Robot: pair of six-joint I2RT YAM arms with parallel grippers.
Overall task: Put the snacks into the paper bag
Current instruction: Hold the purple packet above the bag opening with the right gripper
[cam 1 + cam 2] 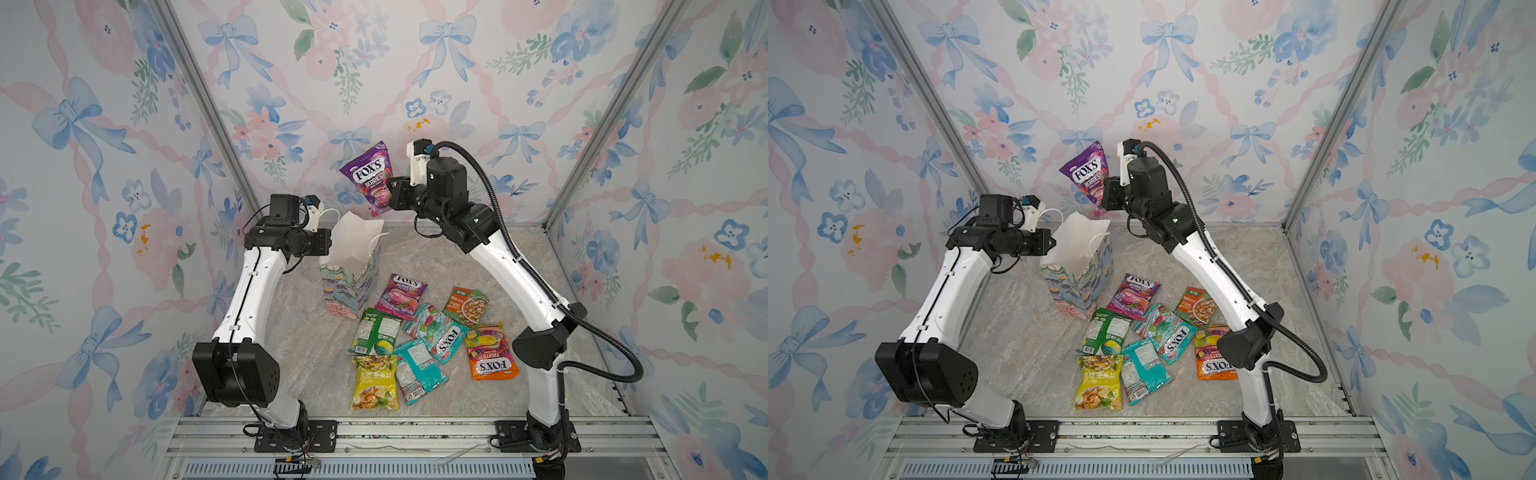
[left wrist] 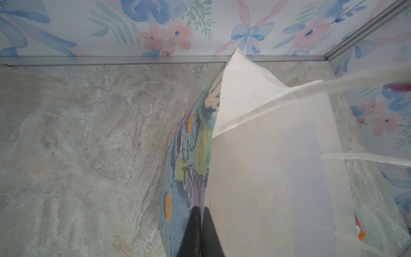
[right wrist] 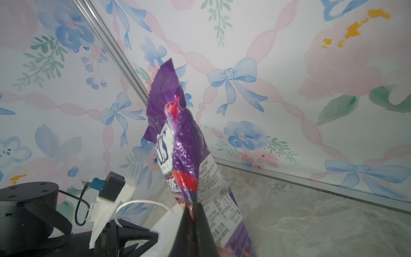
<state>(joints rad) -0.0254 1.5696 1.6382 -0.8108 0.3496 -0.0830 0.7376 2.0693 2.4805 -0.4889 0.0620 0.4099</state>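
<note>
The paper bag [image 1: 351,282] [image 1: 1075,278] stands upright and open at the back of the table. My left gripper [image 1: 331,246] [image 2: 201,210] is shut on its left rim, one finger outside on the painted print and one inside on the white wall [image 2: 266,178]. My right gripper [image 1: 390,189] [image 3: 195,207] is shut on the lower edge of a purple FOX'S packet [image 1: 368,174] [image 3: 184,142], held high in the air behind and above the bag's mouth. Several snacks lie in front of the bag: a second purple FOX'S [image 1: 401,295], teal FOX'S [image 1: 440,332], orange FOX'S [image 1: 490,359].
A green packet [image 1: 374,330], a yellow chip packet [image 1: 375,382], a teal packet lying back side up [image 1: 417,370] and an orange-green nut pack [image 1: 465,305] lie close together. Flowered walls close the back and sides. A metal rail [image 1: 415,432] runs along the front.
</note>
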